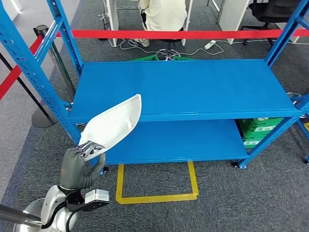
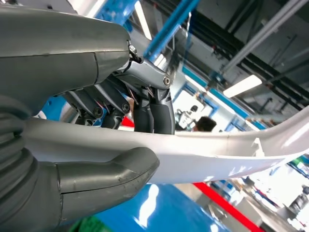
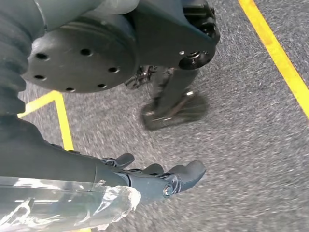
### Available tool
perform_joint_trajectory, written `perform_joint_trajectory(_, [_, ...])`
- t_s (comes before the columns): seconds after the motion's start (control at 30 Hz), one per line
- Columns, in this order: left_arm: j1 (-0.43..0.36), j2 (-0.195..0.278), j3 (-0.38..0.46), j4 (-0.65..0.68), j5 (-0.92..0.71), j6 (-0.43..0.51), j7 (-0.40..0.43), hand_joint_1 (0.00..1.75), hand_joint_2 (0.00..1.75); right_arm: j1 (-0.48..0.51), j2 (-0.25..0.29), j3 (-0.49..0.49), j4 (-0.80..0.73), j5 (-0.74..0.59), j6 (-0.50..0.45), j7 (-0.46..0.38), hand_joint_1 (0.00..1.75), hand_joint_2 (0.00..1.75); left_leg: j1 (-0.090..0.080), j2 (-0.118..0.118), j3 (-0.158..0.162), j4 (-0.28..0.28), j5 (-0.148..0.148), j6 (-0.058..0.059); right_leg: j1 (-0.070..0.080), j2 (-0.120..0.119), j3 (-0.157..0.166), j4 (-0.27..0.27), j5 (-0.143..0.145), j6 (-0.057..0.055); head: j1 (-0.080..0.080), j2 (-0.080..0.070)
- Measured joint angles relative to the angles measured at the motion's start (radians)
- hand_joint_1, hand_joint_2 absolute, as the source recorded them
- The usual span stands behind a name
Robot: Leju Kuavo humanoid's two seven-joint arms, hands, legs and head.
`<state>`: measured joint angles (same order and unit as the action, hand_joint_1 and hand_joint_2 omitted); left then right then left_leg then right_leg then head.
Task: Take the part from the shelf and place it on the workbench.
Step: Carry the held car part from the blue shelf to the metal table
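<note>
A long, curved white plastic part (image 1: 113,123) is held up in front of the blue shelf (image 1: 182,89), near its left end. My left hand (image 1: 78,164) grips the part's lower end. In the left wrist view the thumb lies under the white part (image 2: 218,154) and the dark fingers (image 2: 153,108) press on its other side. My right hand (image 3: 153,181) hangs beside my body above grey carpet, its fingers stretched out with nothing in them.
The shelf's two blue boards are bare. A green crate (image 1: 259,129) sits behind its lower right. A yellow floor marking (image 1: 156,195) lies in front. Red barrier tape (image 1: 175,34) runs behind, with a post (image 1: 45,116) at left. A seated person (image 1: 164,14) is beyond.
</note>
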<state>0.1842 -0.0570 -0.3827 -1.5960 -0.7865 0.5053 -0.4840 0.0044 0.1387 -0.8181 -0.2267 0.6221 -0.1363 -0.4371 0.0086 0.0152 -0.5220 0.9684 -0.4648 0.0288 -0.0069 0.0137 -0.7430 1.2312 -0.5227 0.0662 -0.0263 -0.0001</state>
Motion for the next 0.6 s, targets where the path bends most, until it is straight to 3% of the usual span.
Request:
perform_joint_trajectory(0.03, [-0.003, -0.005, 0.000, 0.005, -0.001, 0.000, -0.001, 1.75, 1.75, -0.001, 0.000, -0.005, -0.001, -0.003, -0.005, 0.001, 0.00, 1.75, -0.001, 0.013, -0.016, 0.001, 0.012, 0.000, 0.000, -0.004, -0.001, 0.053, -0.013, 0.002, 0.000, 0.000])
perform_joint_trajectory(0.07, [-0.007, -0.011, 0.000, 0.010, -0.003, -0.001, -0.001, 1.75, 1.75, -0.001, 0.000, -0.010, -0.002, -0.005, -0.011, 0.002, 0.00, 1.75, -0.002, 0.025, -0.031, 0.002, 0.023, -0.001, -0.001, -0.006, 0.015, 0.071, 0.001, 0.002, 0.000, 0.000])
perform_joint_trajectory(0.1, [-0.011, -0.017, 0.000, 0.015, -0.005, -0.003, -0.001, 1.75, 1.75, -0.001, 0.000, -0.015, -0.003, -0.007, -0.018, 0.002, 0.00, 1.75, -0.003, 0.036, -0.045, 0.002, 0.034, -0.004, -0.001, -0.011, 0.051, 0.052, 0.028, 0.003, 0.000, 0.000])
perform_joint_trajectory(0.13, [-0.016, -0.023, 0.000, 0.019, -0.007, -0.005, -0.001, 1.75, 1.75, -0.001, 0.001, -0.020, -0.004, -0.009, -0.026, 0.002, 0.00, 1.75, -0.003, 0.046, -0.056, 0.003, 0.044, -0.007, -0.001, -0.023, 0.105, -0.001, 0.052, 0.002, 0.000, 0.000])
perform_joint_trajectory(0.2, [-0.026, -0.034, 0.001, 0.025, -0.009, -0.010, -0.003, 1.75, 1.75, -0.006, 0.005, -0.029, -0.008, -0.015, -0.043, -0.001, 0.00, 1.75, -0.006, 0.065, -0.069, 0.006, 0.059, -0.016, 0.003, -0.067, 0.230, -0.160, 0.044, -0.002, 0.001, 0.000])
perform_joint_trajectory(0.23, [-0.030, -0.038, 0.001, 0.027, -0.009, -0.012, -0.005, 1.75, 1.75, -0.009, 0.009, -0.035, -0.011, -0.019, -0.050, -0.003, 0.00, 1.75, -0.008, 0.075, -0.071, 0.007, 0.066, -0.022, 0.006, -0.083, 0.267, -0.220, 0.027, -0.006, 0.000, 0.000])
perform_joint_trajectory(0.27, [-0.034, -0.041, 0.001, 0.029, -0.010, -0.014, -0.008, 1.75, 1.75, -0.012, 0.014, -0.039, -0.014, -0.022, -0.056, -0.005, 0.00, 1.75, -0.009, 0.086, -0.072, 0.008, 0.073, -0.027, 0.010, -0.089, 0.284, -0.255, 0.013, -0.011, 0.000, 0.000])
perform_joint_trajectory(0.33, [-0.040, -0.046, 0.001, 0.034, -0.009, -0.017, -0.011, 1.75, 1.75, -0.013, 0.022, -0.049, -0.015, -0.024, -0.062, -0.008, 0.00, 1.75, -0.006, 0.103, -0.075, 0.009, 0.081, -0.038, 0.013, -0.070, 0.268, -0.264, 0.020, -0.028, 0.001, 0.000])
perform_joint_trajectory(0.37, [-0.042, -0.047, 0.001, 0.036, -0.009, -0.019, -0.013, 1.75, 1.75, -0.012, 0.026, -0.052, -0.016, -0.025, -0.064, -0.008, 0.00, 1.75, -0.003, 0.091, -0.080, 0.018, 0.067, -0.045, 0.013, -0.060, 0.256, -0.263, 0.030, -0.037, 0.000, 0.000])
perform_joint_trajectory(0.4, [-0.043, -0.048, 0.001, 0.038, -0.009, -0.022, -0.016, 1.75, 1.75, -0.011, 0.029, -0.055, -0.017, -0.027, -0.066, -0.010, 0.00, 1.75, -0.001, 0.069, -0.091, 0.044, 0.033, -0.052, 0.011, -0.050, 0.245, -0.263, 0.043, -0.046, 0.000, 0.000])
perform_joint_trajectory(0.47, [-0.045, -0.048, 0.002, 0.042, -0.008, -0.030, -0.024, 1.75, 1.75, -0.013, 0.036, -0.062, -0.018, -0.030, -0.064, -0.015, 0.00, 1.75, 0.000, 0.015, -0.124, 0.148, -0.070, -0.060, 0.010, -0.029, 0.216, -0.263, 0.071, -0.057, -0.004, 0.000])
perform_joint_trajectory(0.5, [-0.046, -0.048, 0.002, 0.045, -0.008, -0.033, -0.029, 1.75, 1.75, -0.013, 0.038, -0.067, -0.018, -0.032, -0.063, -0.018, 0.00, 1.75, -0.001, 0.002, -0.139, 0.213, -0.112, -0.060, 0.011, -0.017, 0.201, -0.262, 0.085, -0.060, -0.006, 0.000])
perform_joint_trajectory(0.53, [-0.049, -0.049, 0.003, 0.048, -0.008, -0.037, -0.033, 1.75, 1.75, -0.013, 0.040, -0.071, -0.018, -0.033, -0.061, -0.019, 0.00, 1.75, -0.002, -0.005, -0.145, 0.263, -0.132, -0.059, 0.011, -0.005, 0.183, -0.260, 0.098, -0.060, -0.007, 0.000])
perform_joint_trajectory(0.57, [-0.053, -0.051, 0.003, 0.052, -0.008, -0.041, -0.036, 1.75, 1.75, -0.013, 0.042, -0.076, -0.018, -0.034, -0.060, -0.019, 0.00, 1.75, -0.003, -0.008, -0.138, 0.285, -0.129, -0.056, 0.012, 0.008, 0.165, -0.259, 0.111, -0.060, -0.008, 0.000])
perform_joint_trajectory(0.6, [-0.057, -0.053, 0.003, 0.055, -0.008, -0.043, -0.038, 1.75, 1.75, -0.013, 0.043, -0.080, -0.018, -0.035, -0.060, -0.019, 0.00, 1.75, -0.004, -0.011, -0.115, 0.272, -0.108, -0.052, 0.013, 0.021, 0.148, -0.257, 0.124, -0.059, -0.008, 0.000])
